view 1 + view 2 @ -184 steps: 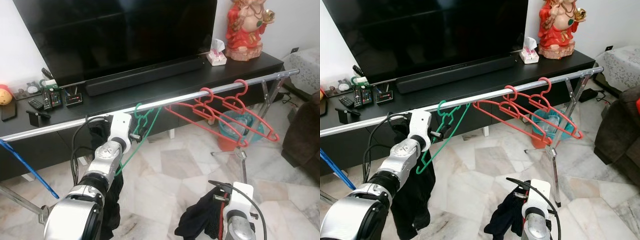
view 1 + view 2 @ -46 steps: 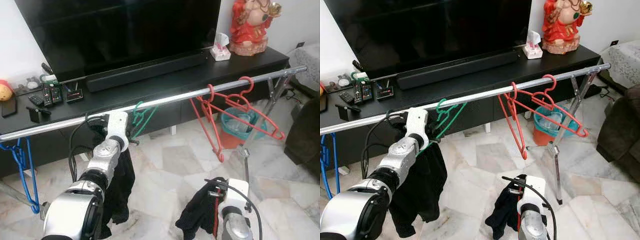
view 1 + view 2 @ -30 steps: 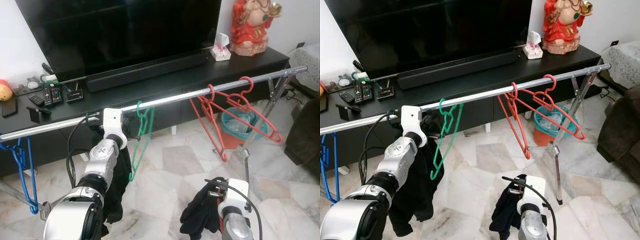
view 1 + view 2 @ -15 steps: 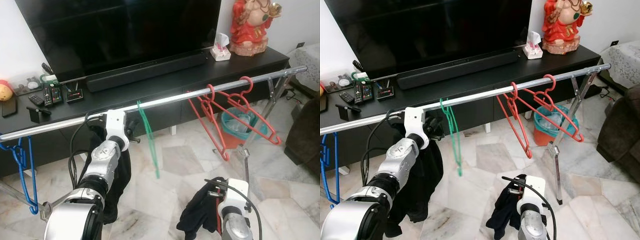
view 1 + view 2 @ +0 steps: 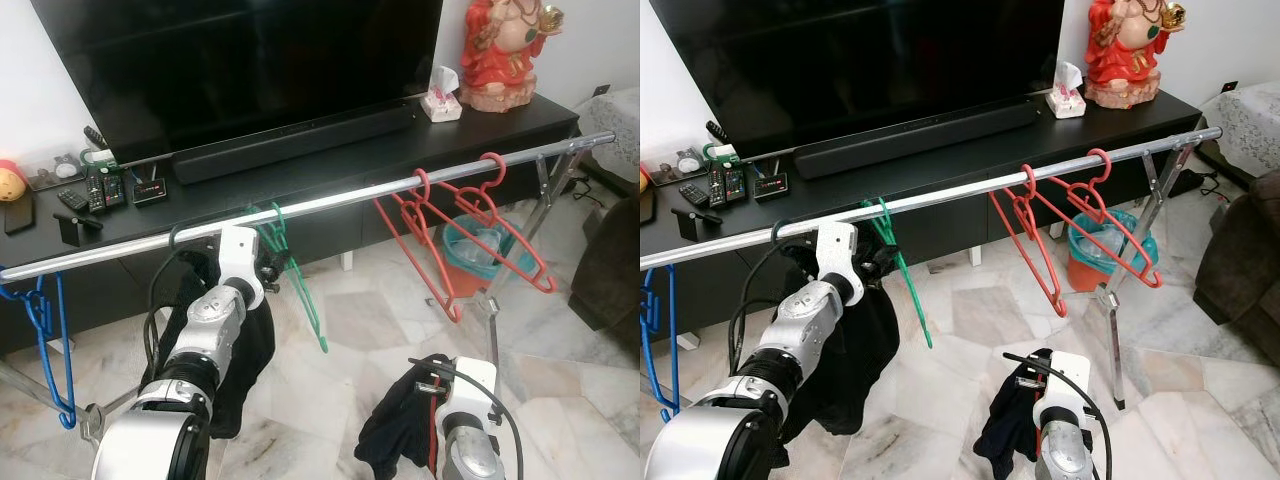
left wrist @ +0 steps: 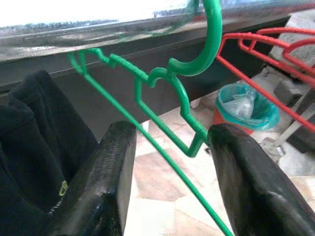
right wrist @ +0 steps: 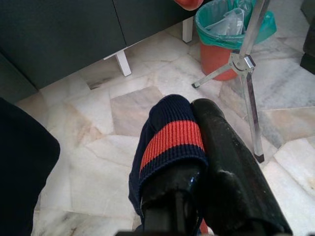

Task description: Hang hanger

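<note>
A green hanger hangs by its hook from the silver rail and slants down to the right. My left gripper is just below the rail beside it. In the left wrist view the left gripper is open, with the green hanger just beyond the fingertips and its bar running between the fingers, not gripped. My right gripper is low near the floor, shut on a dark navy garment with a red stripe.
Red hangers crowd the rail's right part above a teal-lined bin. A blue hanger hangs at the left end. A black garment drapes under my left arm. Behind the rail stands a TV console.
The green hanger has swung on the rail and turned from edge-on to slanting. My left gripper has turned slightly in place. The right gripper stays low with its garment.
</note>
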### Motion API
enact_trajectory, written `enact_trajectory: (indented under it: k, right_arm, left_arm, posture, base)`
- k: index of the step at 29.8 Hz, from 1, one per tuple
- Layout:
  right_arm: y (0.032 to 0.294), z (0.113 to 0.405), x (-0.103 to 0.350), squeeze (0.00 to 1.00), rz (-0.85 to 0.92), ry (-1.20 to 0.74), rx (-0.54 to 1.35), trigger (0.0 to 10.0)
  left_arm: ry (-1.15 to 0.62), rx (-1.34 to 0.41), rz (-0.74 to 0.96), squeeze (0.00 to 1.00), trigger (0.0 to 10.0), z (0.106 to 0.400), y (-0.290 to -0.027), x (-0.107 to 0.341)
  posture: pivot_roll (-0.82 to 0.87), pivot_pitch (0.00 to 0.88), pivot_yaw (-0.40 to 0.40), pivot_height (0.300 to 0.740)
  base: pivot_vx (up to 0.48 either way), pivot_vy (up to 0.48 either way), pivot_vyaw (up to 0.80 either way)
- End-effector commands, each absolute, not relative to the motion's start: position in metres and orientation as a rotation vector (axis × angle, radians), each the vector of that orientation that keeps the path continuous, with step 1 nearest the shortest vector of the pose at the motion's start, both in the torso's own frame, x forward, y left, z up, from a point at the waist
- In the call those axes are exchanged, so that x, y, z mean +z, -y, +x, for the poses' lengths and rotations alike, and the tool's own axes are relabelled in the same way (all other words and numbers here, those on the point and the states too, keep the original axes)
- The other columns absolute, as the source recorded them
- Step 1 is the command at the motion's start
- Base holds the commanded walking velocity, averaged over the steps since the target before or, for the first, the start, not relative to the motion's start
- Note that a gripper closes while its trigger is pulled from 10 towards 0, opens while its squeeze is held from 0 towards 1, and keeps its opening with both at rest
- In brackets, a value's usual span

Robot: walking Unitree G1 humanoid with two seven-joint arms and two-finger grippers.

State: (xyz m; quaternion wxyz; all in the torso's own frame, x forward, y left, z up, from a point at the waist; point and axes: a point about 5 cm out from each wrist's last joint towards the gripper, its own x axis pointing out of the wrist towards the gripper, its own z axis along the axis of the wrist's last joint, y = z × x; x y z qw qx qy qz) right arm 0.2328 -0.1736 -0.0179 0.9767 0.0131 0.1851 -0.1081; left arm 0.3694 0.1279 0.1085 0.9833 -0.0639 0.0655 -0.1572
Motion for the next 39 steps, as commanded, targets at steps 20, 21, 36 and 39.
enact_trajectory:
  k: [20, 21, 36, 39]
  right_arm:
    - [0.167, 0.235, -0.017, 0.0, 0.032, -0.359, -0.204, 10.0]
    - [0.167, 0.235, -0.017, 0.0, 0.033, -0.358, -0.205, 10.0]
    - [0.169, 0.235, -0.016, 0.0, 0.032, -0.354, -0.21, 10.0]
    - [0.169, 0.235, -0.016, 0.0, 0.032, -0.355, -0.211, 10.0]
  left_arm:
    - [-0.156, -0.328, -0.265, 1.0, 10.0, 0.372, -0.134, 0.121]
    - [-0.158, -0.321, -0.244, 0.72, 10.0, 0.372, -0.133, 0.12]
    - [-0.146, -0.344, -0.028, 0.0, 10.0, 0.371, -0.118, 0.116]
    - [-0.133, -0.336, -0.039, 0.0, 10.0, 0.369, -0.121, 0.114]
  posture:
    - [-0.01, 0.0, 0.109, 0.74]
    - [-0.01, 0.0, 0.109, 0.74]
    - [-0.02, 0.0, 0.111, 0.74]
    - [-0.02, 0.0, 0.106, 0.74]
  base:
    - [0.0, 0.0, 0.0]
    - [0.0, 0.0, 0.0]
    - [0.0, 0.0, 0.0]
    - [0.0, 0.0, 0.0]
